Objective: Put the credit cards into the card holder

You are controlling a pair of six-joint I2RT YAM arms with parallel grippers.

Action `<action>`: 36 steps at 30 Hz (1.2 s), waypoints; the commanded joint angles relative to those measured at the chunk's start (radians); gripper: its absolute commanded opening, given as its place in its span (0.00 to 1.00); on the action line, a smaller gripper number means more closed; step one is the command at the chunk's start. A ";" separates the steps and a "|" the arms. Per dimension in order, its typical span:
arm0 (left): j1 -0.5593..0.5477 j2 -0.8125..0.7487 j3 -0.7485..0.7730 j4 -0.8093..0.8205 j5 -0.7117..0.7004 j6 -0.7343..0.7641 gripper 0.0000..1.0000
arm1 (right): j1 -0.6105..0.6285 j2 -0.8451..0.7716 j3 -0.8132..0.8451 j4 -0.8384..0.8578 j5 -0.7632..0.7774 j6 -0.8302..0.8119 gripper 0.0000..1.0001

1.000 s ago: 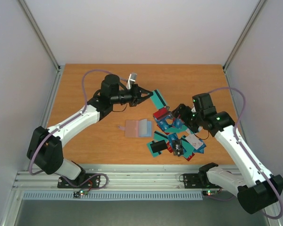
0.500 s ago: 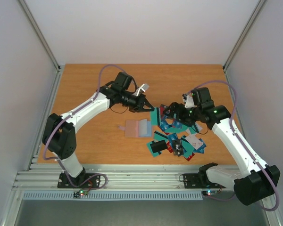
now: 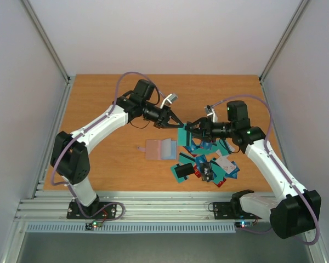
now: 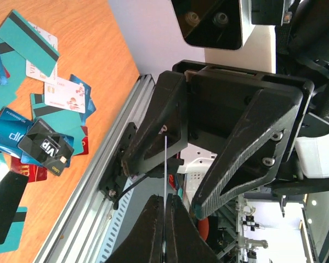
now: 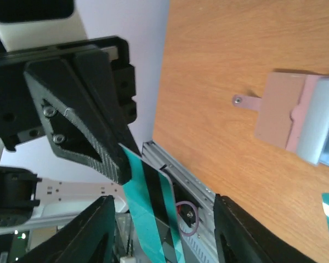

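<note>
Nearest the arm bases, the credit cards (image 3: 208,164) lie in a loose heap on the bench (image 3: 109,104), right of centre. Only the left wrist view lets "VIP" be read on a black card (image 4: 46,149) there. Just left of the heap the card holder (image 3: 160,149) lies flat, long axis across the bench: tan half and tab leftward, greyish-blue half toward the cards. Beyond it the left tool (image 3: 175,123) is clamped on a teal card (image 3: 182,135), whose long axis runs across the line to the right tool (image 3: 189,126). That tool's jaws stand apart on either side of the card's free edge. The left wrist sees this card edge-on — a thin line — while the right wrist shows its face and black stripe.
</note>
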 commanded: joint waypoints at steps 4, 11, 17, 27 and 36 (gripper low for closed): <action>0.004 -0.007 -0.017 0.156 0.059 -0.105 0.00 | -0.004 -0.016 -0.024 0.151 -0.138 0.083 0.36; 0.004 -0.007 -0.033 0.212 0.055 -0.151 0.00 | -0.004 -0.042 -0.045 0.192 -0.160 0.120 0.05; 0.006 0.009 -0.035 0.195 0.002 -0.163 0.20 | -0.005 -0.032 -0.026 0.073 -0.062 0.073 0.01; 0.004 -0.018 -0.154 0.462 -0.046 -0.311 0.56 | -0.018 -0.027 0.009 0.086 0.041 0.086 0.01; 0.003 -0.044 -0.262 0.775 -0.026 -0.529 0.42 | -0.041 -0.045 -0.030 0.276 0.011 0.206 0.01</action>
